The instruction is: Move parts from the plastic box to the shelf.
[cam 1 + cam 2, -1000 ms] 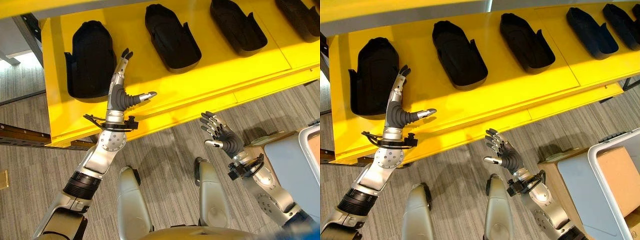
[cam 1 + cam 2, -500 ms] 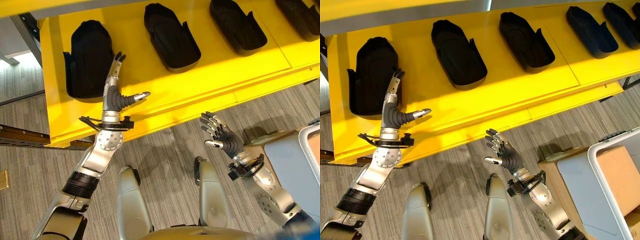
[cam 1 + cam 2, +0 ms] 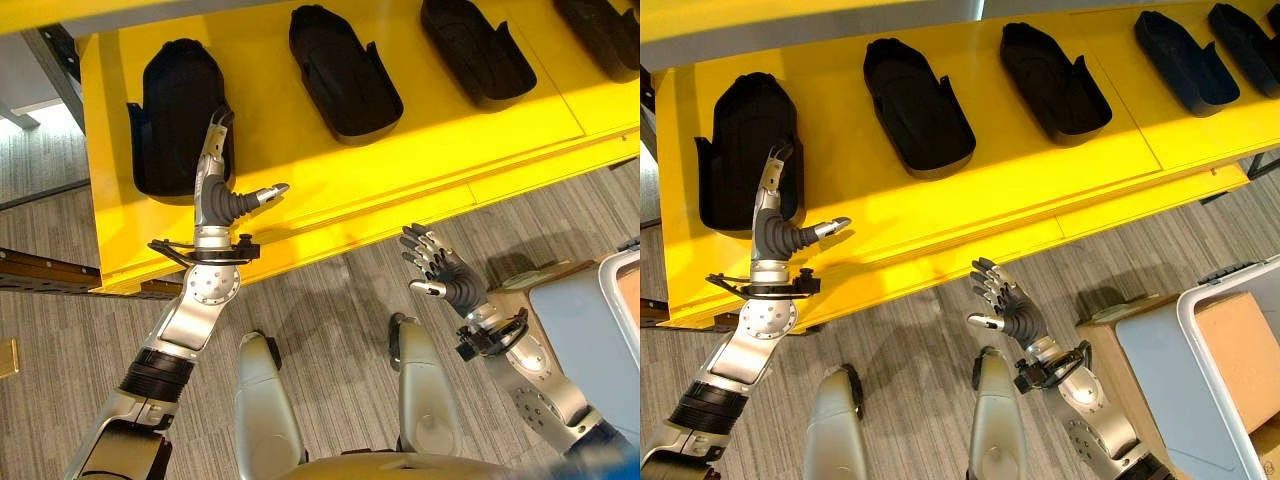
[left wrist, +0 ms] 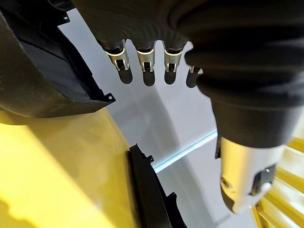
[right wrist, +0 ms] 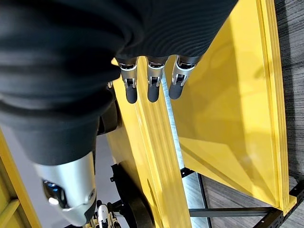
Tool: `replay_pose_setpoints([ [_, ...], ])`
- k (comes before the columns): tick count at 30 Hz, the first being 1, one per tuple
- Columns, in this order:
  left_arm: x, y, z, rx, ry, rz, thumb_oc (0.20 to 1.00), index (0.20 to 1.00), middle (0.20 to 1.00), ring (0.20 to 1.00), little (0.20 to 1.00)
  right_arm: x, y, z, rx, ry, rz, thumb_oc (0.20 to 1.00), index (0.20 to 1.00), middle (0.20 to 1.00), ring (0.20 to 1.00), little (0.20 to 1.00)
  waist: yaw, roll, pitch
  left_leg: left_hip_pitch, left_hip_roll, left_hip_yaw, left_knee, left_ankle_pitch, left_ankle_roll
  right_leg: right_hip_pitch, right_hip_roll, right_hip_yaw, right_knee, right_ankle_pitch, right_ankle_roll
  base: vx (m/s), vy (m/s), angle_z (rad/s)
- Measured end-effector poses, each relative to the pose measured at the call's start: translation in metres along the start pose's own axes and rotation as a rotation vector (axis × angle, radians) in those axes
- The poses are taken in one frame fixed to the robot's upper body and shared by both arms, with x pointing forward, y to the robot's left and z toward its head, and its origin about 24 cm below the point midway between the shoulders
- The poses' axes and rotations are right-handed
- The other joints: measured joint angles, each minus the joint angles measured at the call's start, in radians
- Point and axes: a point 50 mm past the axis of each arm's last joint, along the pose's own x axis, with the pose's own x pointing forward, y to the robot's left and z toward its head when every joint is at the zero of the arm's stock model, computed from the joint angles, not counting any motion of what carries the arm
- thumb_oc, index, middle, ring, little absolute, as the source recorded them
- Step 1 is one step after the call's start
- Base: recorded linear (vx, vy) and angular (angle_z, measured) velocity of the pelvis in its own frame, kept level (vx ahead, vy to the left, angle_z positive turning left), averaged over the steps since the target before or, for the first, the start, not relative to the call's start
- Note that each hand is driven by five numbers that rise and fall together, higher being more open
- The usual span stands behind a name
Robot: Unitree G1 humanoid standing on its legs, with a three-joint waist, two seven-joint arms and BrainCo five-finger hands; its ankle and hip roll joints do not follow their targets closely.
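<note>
On the yellow shelf (image 3: 300, 140), black parts are laid in a row, long axes running front to back. Against the near right edge of the leftmost part (image 3: 178, 115), the left hand (image 3: 215, 185) is held with fingers (image 3: 213, 140) straight and thumb spread, gripping nothing. Over the floor, well apart, the right hand (image 3: 438, 272) hangs relaxed and empty. The plastic box (image 3: 1230, 350) lies nearer the right hand.

Rightmost part (image 3: 610, 28) on shelf (image 3: 300, 170) cut off by frame edge. Plastic box (image 3: 1230, 340) interior partly in view, tan cardboard inside.
</note>
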Motion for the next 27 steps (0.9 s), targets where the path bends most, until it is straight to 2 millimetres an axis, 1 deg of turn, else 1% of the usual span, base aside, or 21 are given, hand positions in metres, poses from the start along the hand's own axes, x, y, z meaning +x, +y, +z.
replay_pose_setpoints([
  [7, -0.001, 0.0, -0.003, 0.005, 0.019, -0.001, 1.0, 1.0, 1.0, 1.0, 1.0, 0.0, 0.0, 0.0, 0.001, 0.002, -0.001, 1.0, 1.0, 1.0, 1.0, 1.0, -0.001, 0.001, 0.001, 0.0, 0.0, 0.0, 0.0, 0.0, 0.0, -0.001, 0.0, 0.0, 0.001, 0.0, 0.0, 0.0, 0.0, 0.0],
  [11, -0.004, -0.003, -0.013, 0.005, 0.074, -0.003, 1.0, 1.0, 1.0, 1.0, 1.0, 0.0, 0.0, 0.0, 0.001, 0.002, -0.002, 1.0, 1.0, 1.0, 1.0, 1.0, -0.001, 0.003, 0.002, 0.0, 0.0, 0.0, 0.001, 0.0, 0.0, -0.001, 0.0, 0.0, 0.002, 0.0, -0.001, 0.0, 0.0, 0.0],
  [13, -0.008, -0.008, -0.018, -0.01, 0.112, -0.003, 1.0, 1.0, 1.0, 1.0, 1.0, 0.0, 0.0, 0.0, 0.002, 0.001, -0.002, 1.0, 1.0, 1.0, 1.0, 1.0, -0.001, 0.006, 0.004, 0.0, 0.0, 0.0, 0.001, 0.0, 0.0, -0.001, 0.0, 0.0, 0.002, 0.0, -0.001, 0.0, 0.0, 0.0],
  [14, -0.008, -0.008, -0.018, -0.012, 0.113, -0.002, 1.0, 1.0, 1.0, 1.0, 1.0, 0.0, 0.0, 0.0, 0.001, 0.001, -0.001, 1.0, 1.0, 1.0, 1.0, 1.0, -0.001, 0.006, 0.004, 0.0, 0.0, 0.0, 0.001, 0.0, 0.0, -0.001, 0.0, 0.0, 0.003, -0.001, -0.001, 0.0, 0.0, 0.0],
  [19, -0.01, -0.011, -0.021, -0.121, 0.177, 0.028, 1.0, 1.0, 1.0, 1.0, 1.0, 0.0, 0.0, -0.001, 0.002, 0.003, -0.003, 1.0, 1.0, 1.0, 1.0, 1.0, -0.001, 0.011, 0.007, 0.0, 0.0, 0.0, 0.002, 0.0, 0.0, -0.002, 0.0, 0.0, 0.005, -0.001, -0.002, 0.0, 0.0, 0.0],
  [27, -0.008, -0.011, -0.022, -0.189, 0.202, 0.051, 1.0, 1.0, 1.0, 1.0, 1.0, 0.0, 0.0, -0.001, 0.012, 0.005, -0.02, 1.0, 1.0, 1.0, 1.0, 1.0, -0.002, 0.011, 0.007, 0.002, 0.001, 0.001, 0.004, 0.0, 0.0, -0.002, 0.0, 0.001, 0.007, -0.002, -0.003, 0.0, 0.0, 0.0],
])
